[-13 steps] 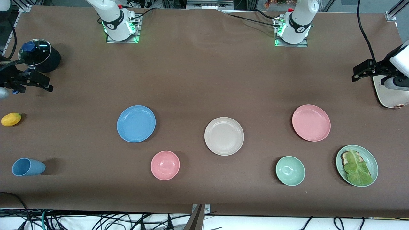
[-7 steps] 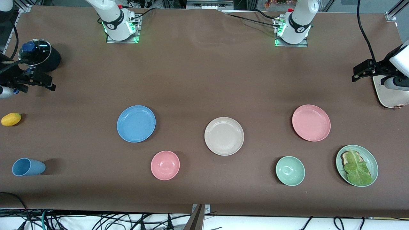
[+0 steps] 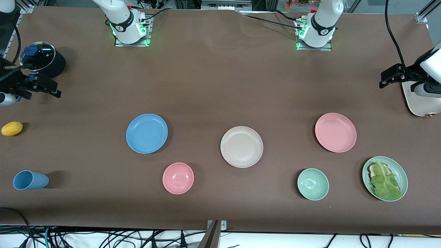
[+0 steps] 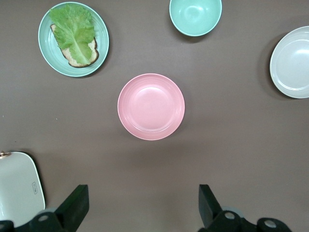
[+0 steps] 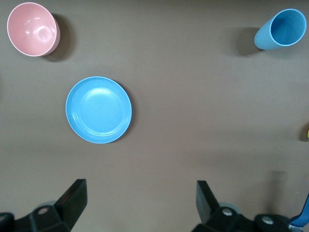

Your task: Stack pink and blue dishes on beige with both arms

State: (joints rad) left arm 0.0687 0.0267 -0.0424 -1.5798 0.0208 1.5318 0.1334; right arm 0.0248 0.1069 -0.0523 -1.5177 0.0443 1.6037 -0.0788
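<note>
table: brown cloth (image 3: 213, 86) covers all of it, i see the bases of two other arms along its upper edge in the front view
beige plate (image 3: 241, 146): lies flat near the middle of the table, nothing on it
blue plate (image 3: 146, 133): lies flat toward the right arm's end, well apart from the beige plate, i see it also in the right wrist view (image 5: 98, 109)
pink plate (image 3: 335, 132): lies flat toward the left arm's end, also well apart from the beige plate, free and untouched (image 4: 151, 106)
left gripper (image 4: 140, 208): up in the air near the left arm's end of the table, beside a white device (image 3: 418, 103), fingers spread wide, holding nothing
right gripper (image 5: 140, 205): up in the air at the right arm's end, near a dark pot with glass lid (image 3: 43, 62), fingers spread wide, empty
other things: pink bowl (image 3: 178, 178), green bowl (image 3: 313, 184), green plate with lettuce and bread (image 3: 385, 178), blue cup on its side (image 3: 30, 180), yellow fruit (image 3: 12, 128)
</note>
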